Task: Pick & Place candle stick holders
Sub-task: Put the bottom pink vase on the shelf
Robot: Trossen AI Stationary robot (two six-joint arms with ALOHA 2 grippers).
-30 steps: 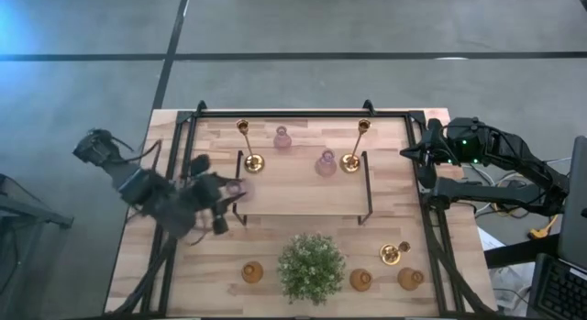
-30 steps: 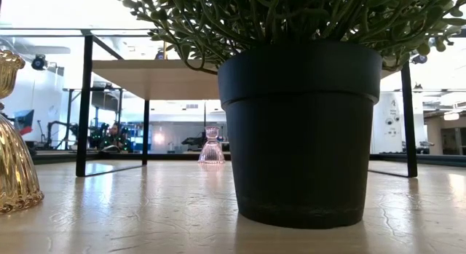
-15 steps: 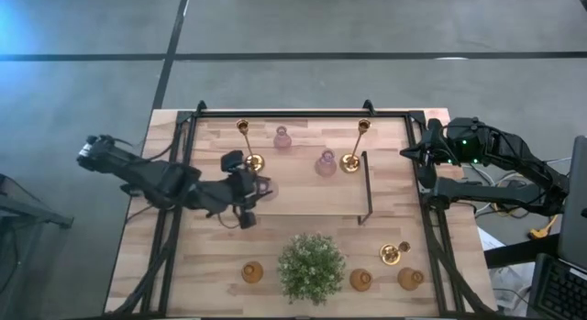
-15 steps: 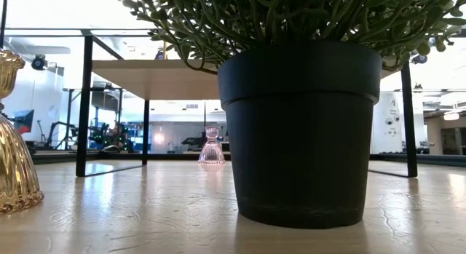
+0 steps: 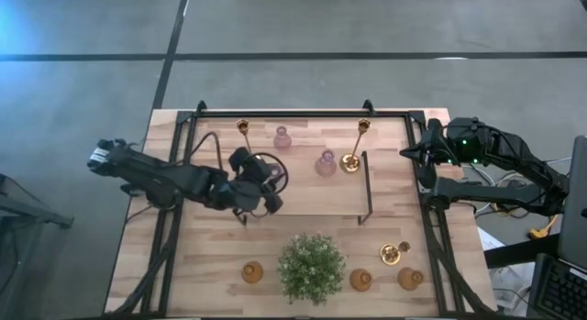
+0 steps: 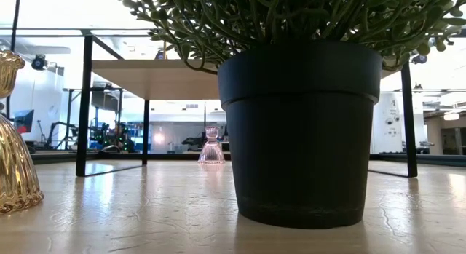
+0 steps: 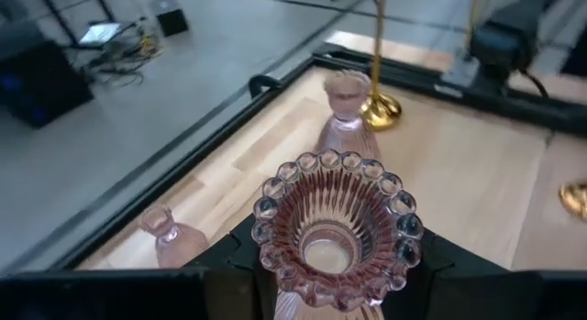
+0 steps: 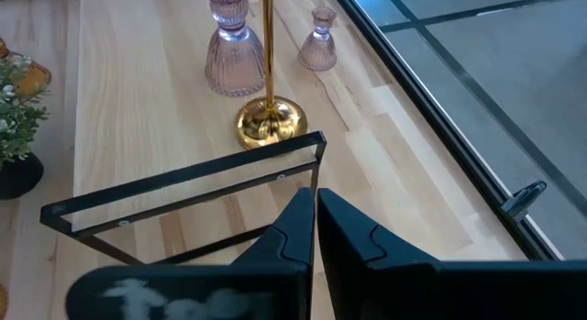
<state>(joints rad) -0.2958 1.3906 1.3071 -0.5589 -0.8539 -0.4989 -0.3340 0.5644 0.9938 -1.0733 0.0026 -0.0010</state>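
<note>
My left gripper (image 5: 263, 181) is shut on a pink glass holder (image 7: 337, 226) over the left part of the raised wooden shelf (image 5: 312, 203). Two more pink holders (image 5: 282, 137) (image 5: 326, 162) and two tall brass sticks (image 5: 246, 144) (image 5: 356, 144) stand on their bases at the far side of the table. Three amber holders (image 5: 252, 272) (image 5: 360, 280) (image 5: 410, 278) and a small brass one (image 5: 394, 254) stand near the front edge. My right gripper (image 8: 315, 230) is shut and empty at the table's right edge. My left gripper pinches the pink holder between its two fingers (image 7: 240, 258), just under its beaded top rim (image 7: 275, 260). The fingers come slanting down from the table's left. The holder's open top faces the wrist camera. Its base is hidden under the rim.
A bushy green plant in a black pot (image 5: 312, 265) stands at the front centre and fills the low view (image 6: 300, 130). The shelf's black frame legs (image 5: 368, 187) stand around the middle of the table. A black rail (image 5: 284, 112) runs along the far edge.
My left gripper has gone toward the table's right edge and a little toward the far edge, carrying the pink holder from the shelf's left end to over the shelf. It has stayed shut on the holder.
</note>
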